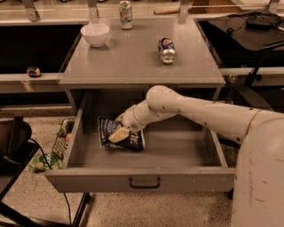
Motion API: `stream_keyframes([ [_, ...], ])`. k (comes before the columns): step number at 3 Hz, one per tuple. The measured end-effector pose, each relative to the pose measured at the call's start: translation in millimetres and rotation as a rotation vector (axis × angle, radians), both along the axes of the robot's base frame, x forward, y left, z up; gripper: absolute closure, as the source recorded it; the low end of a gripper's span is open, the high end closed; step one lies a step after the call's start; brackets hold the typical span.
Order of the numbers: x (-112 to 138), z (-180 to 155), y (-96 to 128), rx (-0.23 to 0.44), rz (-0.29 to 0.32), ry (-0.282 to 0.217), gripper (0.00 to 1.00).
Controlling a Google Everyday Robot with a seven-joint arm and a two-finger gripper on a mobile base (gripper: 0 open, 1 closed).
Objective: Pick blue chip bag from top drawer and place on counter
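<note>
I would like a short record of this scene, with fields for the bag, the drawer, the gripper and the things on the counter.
bag: blue chip bag, lying in the drawer's left half
drawer: top drawer, pulled open
gripper: gripper, down in the drawer, at the bag
counter: counter holds white bowl, upright can, blue soda can on its side
task: bag not yet on counter

Chip bag [133, 141]: dark blue, crinkled, white lettering; lies flat in the drawer's left half.
Drawer [88, 179]: grey, shallow, pulled open, dark handle at front centre.
Bench [133, 57]: flat grey top above the drawer.
Claw [117, 133]: down on the bag's middle.
</note>
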State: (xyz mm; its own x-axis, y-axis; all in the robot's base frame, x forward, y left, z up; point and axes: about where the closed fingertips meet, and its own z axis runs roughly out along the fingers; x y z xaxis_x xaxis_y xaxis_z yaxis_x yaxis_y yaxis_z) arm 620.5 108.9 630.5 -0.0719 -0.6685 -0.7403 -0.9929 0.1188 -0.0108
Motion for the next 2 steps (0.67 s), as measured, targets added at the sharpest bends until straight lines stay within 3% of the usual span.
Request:
stream_keyframes([
  [1,-2.2,27.6,-21.4,0.024,-0.041,-0.072,0.88],
  [2,-17.0,86.4,-59.4,0.047,-0.105,-0.22,1.0],
])
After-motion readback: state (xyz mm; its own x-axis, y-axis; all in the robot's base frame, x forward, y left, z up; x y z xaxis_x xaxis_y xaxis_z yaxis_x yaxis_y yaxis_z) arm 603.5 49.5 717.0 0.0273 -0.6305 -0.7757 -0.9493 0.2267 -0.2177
